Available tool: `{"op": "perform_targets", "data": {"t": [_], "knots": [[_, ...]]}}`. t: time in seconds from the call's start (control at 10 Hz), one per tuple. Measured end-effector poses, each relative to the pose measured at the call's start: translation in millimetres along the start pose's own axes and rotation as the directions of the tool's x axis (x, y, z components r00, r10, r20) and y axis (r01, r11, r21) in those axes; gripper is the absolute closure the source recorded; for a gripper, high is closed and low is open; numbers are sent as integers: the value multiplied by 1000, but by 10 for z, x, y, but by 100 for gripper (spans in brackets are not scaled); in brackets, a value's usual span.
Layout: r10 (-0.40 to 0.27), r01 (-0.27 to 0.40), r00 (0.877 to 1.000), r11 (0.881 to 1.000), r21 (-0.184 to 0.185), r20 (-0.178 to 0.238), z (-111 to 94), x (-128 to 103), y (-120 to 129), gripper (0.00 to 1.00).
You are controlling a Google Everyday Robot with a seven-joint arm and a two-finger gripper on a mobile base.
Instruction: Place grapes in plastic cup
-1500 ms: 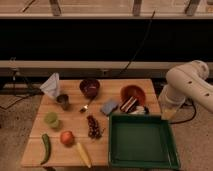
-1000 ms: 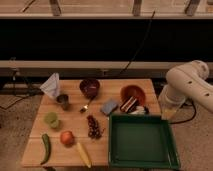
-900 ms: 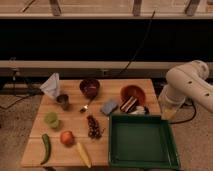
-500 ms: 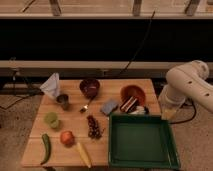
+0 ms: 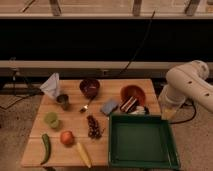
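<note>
Standing bent right of table (image 5: 114, 88): arm (image 5: 192, 82) | pincer (image 5: 169, 107) high by table edge, state cannot tell | grapes (image 5: 93, 126) well apart

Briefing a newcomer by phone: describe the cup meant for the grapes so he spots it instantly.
On the wooden table, go to its left side, opposite the gripper past the right edge. The short translucent light-green plastic cup stands in front of the small dark grey metal cup; it alone is pale green and see-through.

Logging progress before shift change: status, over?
Hand beyond right edge of table. Grapes loose on table, right of plastic cup. Nothing between them; round fruit close by.
</note>
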Motion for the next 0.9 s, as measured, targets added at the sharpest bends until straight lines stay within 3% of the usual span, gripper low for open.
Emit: {"op": "perform_targets", "data": {"t": [0.7, 0.9], "knots": [[0, 0, 1000, 1000, -1, 1, -3, 2, -10, 35], [-23, 23, 999, 1000, -18, 23, 9, -28, -66, 35]]}}
